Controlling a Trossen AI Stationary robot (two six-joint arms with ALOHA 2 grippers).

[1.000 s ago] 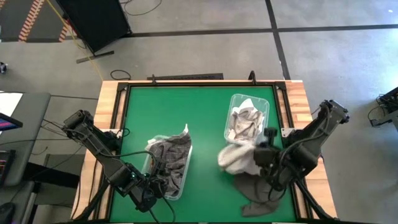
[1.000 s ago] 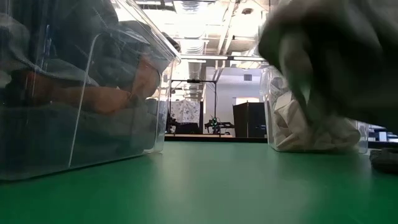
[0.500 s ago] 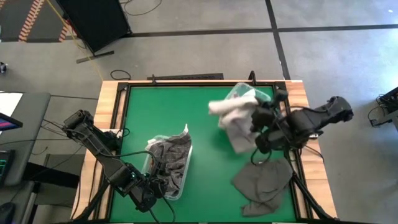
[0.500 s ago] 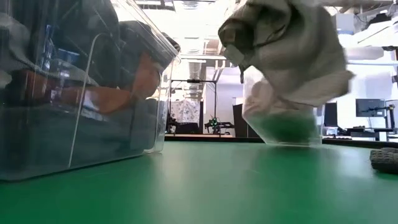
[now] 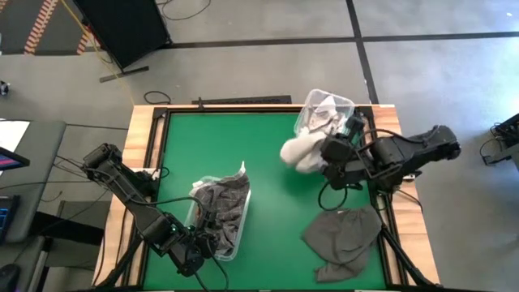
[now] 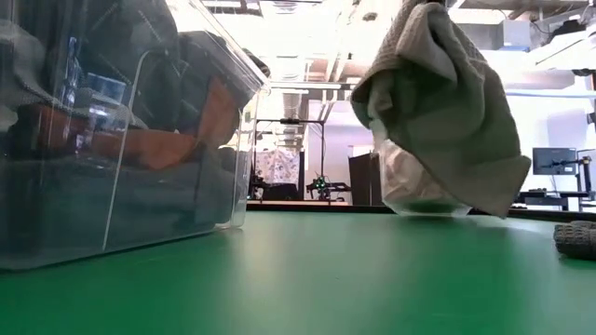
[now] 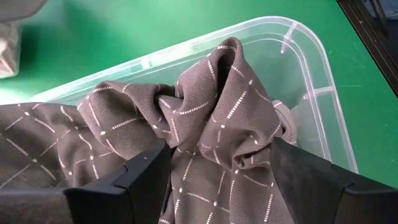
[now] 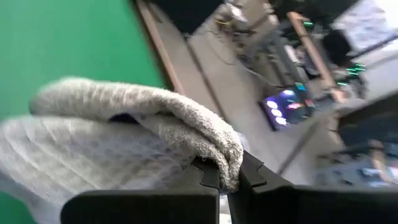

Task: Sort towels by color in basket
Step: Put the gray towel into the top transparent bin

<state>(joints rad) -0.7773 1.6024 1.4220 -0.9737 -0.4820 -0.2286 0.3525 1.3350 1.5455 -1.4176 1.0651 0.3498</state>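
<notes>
The right gripper is clamped on a beige-grey towel, which hangs above the desk and bulges out at the gripper's nine o'clock. At its twelve o'clock stands a clear bin holding pale cloths. A grey towel lies crumpled flat on the desk at the gripper's five o'clock, well apart from it. The left gripper, fingers apart, sits over a second clear bin at the desk's seven o'clock side, with a dark grey checked towel bunched between and beyond its fingers.
</notes>
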